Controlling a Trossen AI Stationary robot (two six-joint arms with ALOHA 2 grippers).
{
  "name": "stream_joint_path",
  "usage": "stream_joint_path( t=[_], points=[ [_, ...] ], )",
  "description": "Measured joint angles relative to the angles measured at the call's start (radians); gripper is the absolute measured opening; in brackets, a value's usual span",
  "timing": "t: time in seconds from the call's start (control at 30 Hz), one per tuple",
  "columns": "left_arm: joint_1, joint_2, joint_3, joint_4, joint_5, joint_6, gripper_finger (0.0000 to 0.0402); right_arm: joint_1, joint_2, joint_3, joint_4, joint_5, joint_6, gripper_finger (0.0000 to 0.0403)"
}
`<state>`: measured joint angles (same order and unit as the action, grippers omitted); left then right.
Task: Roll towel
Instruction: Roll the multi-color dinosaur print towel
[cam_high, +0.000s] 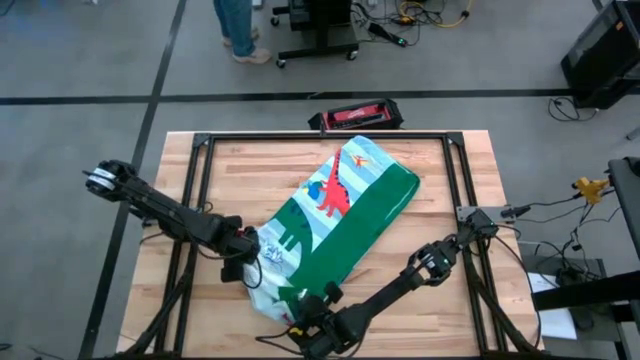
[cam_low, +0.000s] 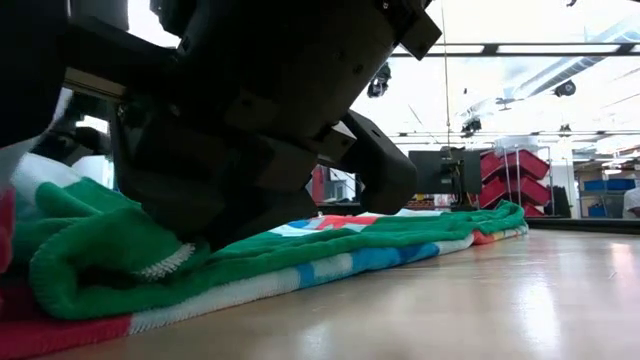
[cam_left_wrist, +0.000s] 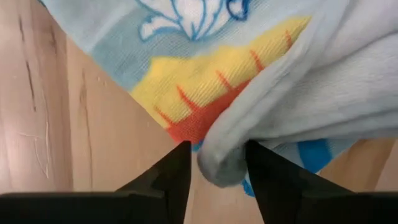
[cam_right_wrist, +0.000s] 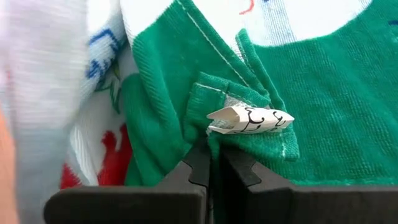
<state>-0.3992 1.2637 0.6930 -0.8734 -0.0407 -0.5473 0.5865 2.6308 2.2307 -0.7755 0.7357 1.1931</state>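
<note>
Your right claw (cam_right_wrist: 214, 163) pinches the towel (cam_high: 350, 215) hem; your left claw (cam_left_wrist: 214, 163) gapes around a fold, so the corner may slip free.

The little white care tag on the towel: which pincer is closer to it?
The right pincer: it pinches the green towel just beside the tag. The left pincer is at the pale blue fold, farther away.

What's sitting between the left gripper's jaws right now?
A pale blue fold of the towel sits in the gap of the left gripper, whose jaws stand apart around it; the left wrist view shows this.
</note>
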Motion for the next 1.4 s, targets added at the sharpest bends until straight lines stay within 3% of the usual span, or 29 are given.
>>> stream_joint_path(
  t=[0.4, 0.53, 0.67, 0.87, 0.97, 1.17, 1.4],
  points=[
    [-0.040, -0.187, 0.000, 0.013, -0.003, -0.093, 0.0119, 0.000, 0.000, -0.004, 0.004, -0.005, 0.000, 0.0000],
    [-0.148, -0.238, 0.000, 0.092, -0.011, -0.163, 0.0118, 0.000, 0.000, -0.006, 0.004, -0.005, 0.000, 0.0000],
    [-0.323, -0.237, 0.000, 0.194, -0.092, -0.241, 0.0117, 0.000, 0.000, -0.011, 0.007, 0.000, -0.003, 0.0000],
    [-0.592, -0.098, 0.000, 0.330, -0.222, -0.330, 0.0117, 0.000, 0.000, -0.012, 0.008, 0.000, -0.007, 0.0000],
    [-0.673, 0.010, 0.000, 0.413, -0.305, -0.377, 0.0116, 0.000, 0.000, -0.013, 0.009, 0.004, -0.012, 0.0000],
    [-0.734, 0.226, 0.000, 0.459, -0.500, -0.531, 0.0116, 0.000, 0.000, -0.013, 0.021, 0.017, -0.014, 0.0000],
    [-0.737, 0.404, 0.003, 0.624, -0.525, -0.591, 0.0116, 0.000, 0.000, -0.013, 0.025, 0.018, -0.008, 0.0000]
  ],
)
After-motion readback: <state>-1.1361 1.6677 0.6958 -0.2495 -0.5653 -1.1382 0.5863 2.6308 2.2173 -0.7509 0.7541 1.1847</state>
